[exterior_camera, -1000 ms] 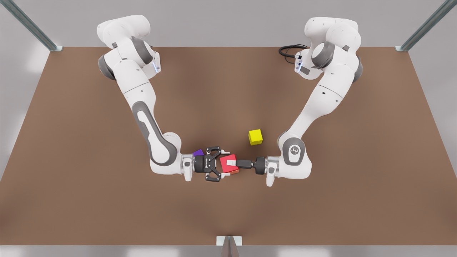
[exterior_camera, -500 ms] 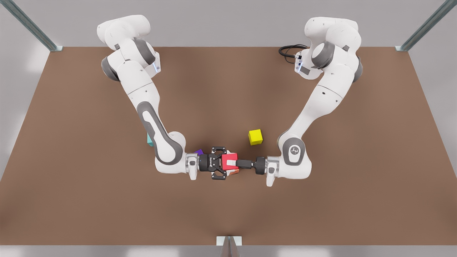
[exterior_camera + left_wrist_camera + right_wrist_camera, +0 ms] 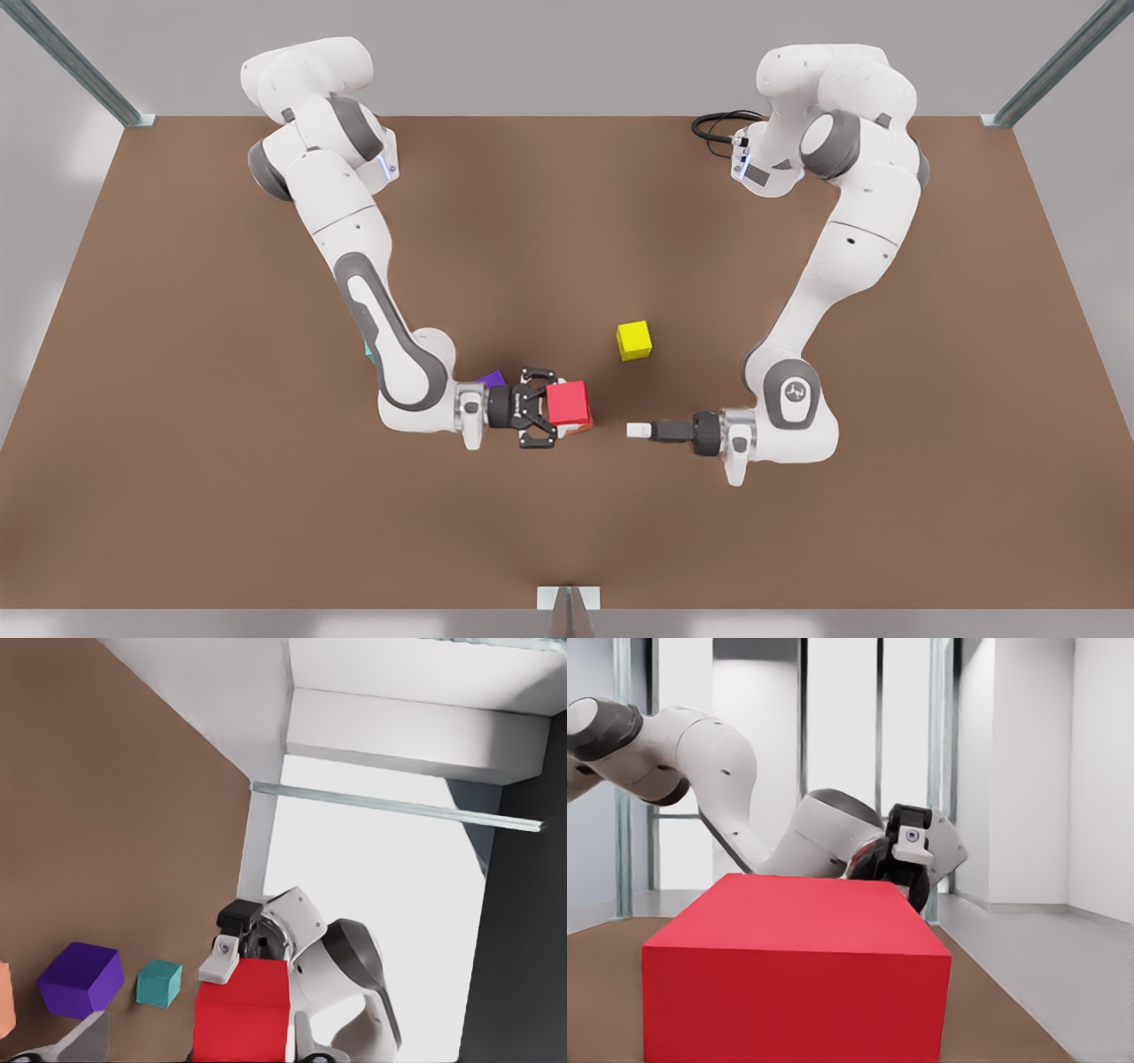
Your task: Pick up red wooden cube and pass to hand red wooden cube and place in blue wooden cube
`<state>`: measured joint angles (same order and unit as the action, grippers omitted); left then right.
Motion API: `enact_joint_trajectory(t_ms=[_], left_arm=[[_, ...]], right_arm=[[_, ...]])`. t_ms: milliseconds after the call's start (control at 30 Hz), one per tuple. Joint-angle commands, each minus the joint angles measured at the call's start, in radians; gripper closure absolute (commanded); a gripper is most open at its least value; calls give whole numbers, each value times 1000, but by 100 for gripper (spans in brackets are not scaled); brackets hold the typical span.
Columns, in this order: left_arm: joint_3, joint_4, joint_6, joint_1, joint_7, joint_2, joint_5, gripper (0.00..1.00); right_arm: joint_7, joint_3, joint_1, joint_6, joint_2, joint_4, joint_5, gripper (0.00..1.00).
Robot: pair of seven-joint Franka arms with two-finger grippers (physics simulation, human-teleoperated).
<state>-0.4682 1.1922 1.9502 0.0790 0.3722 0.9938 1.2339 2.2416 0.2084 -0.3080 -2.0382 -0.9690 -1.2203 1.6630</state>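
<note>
Two of three steps judged done: the red wooden cube [image 3: 568, 404] is off the table [image 3: 266, 532] and has changed arms; the placing is left. Right gripper [image 3: 554, 409]: clenched on the red wooden cube, a finger on either side of it, wrist level and reaching in from the front view's left. Left gripper [image 3: 633, 431]: released and empty, well apart from the red wooden cube toward the front view's right, pointing back at it; this arm waits. Blue wooden cube [image 3: 159, 983]: resting on the table, well apart from the red wooden cube on the holding arm's side, nothing on it; in the front view it shows as a sliver [image 3: 367, 352] at the edge of that arm's forearm. Purple cube [image 3: 493, 379]: just beside the right gripper's wrist, between the red wooden cube and the blue wooden cube. Pale orange cube [image 3: 580, 429]: directly under the red wooden cube, on the table; whether the two touch cannot be told. Yellow cube [image 3: 634, 340]: near the red wooden cube, on the side toward the arm bases, off the likely route. Open room, as a judgement: every table edge lies well away from the red wooden cube, and bare table surrounds the blue wooden cube. The tight spot is the purple cube near the route, so the carry probably needs height before it swings back toward the blue wooden cube.
</note>
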Motion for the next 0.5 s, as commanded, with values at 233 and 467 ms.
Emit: enact_joint_trajectory(t_ms=[233, 467], left_arm=[[-21, -63, -833, 122, -446, -451, -1294, 0], [462, 265, -544, -183, -259, -762, -1217, 0]], right_arm=[[-589, -63, 236, 82, 404, -418, -1008, 51], [-732, -104, 227, -246, 536, -659, -1612, 51]])
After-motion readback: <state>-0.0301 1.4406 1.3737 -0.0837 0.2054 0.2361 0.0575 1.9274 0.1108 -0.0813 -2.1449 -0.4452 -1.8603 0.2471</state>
